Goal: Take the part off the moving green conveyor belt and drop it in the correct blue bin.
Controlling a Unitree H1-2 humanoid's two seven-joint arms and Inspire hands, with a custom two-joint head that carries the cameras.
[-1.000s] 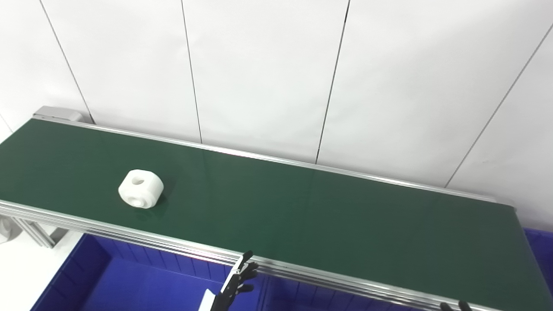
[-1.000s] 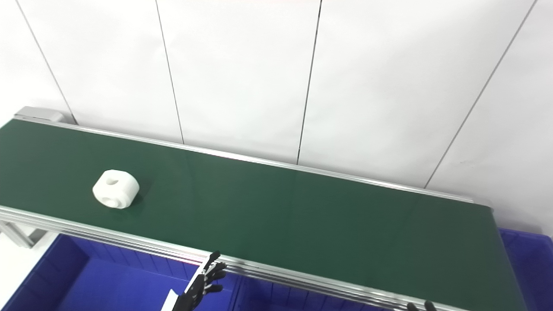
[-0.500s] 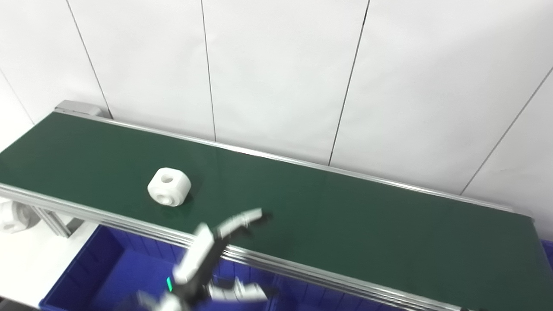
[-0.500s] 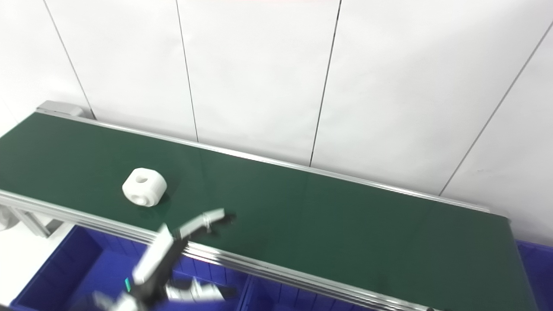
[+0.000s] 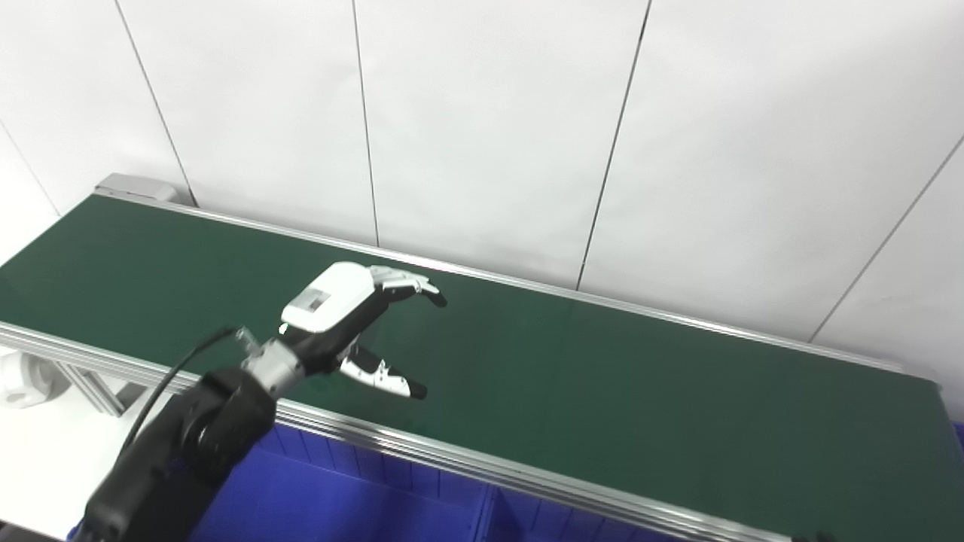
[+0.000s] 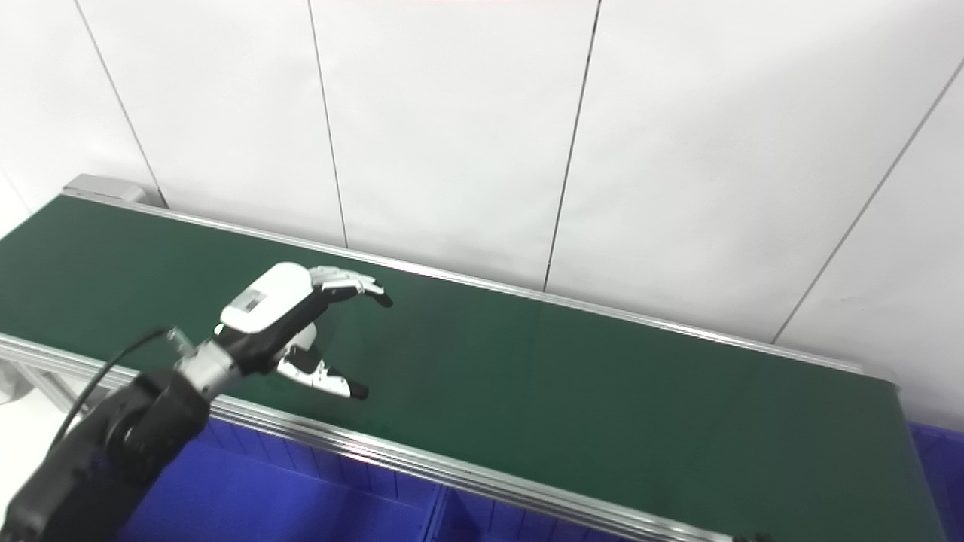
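L hand [image 5: 343,320] hangs over the green conveyor belt [image 5: 602,376] w/ fingers [image 5: 410,282] and thumb spread wide, gripping nothing, white part mostly hidden under the palm behind the fingers; risk: belt carries it past before they close.

Green belt [image 5: 640,391] lies bare rightward of the left robot hand [image 5: 343,316]; wall [image 5: 489,135] bounds its far edge.

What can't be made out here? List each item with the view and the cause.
- Part: mostly hidden by the left hand over the belt; only a bit of it shows between palm and thumb in the right eye view.
- Right hand: cut off by the bottom edge in both views, so its state is unclear.
- Blue bins: mostly hidden by the belt frame and bottom edge; contents unseen.
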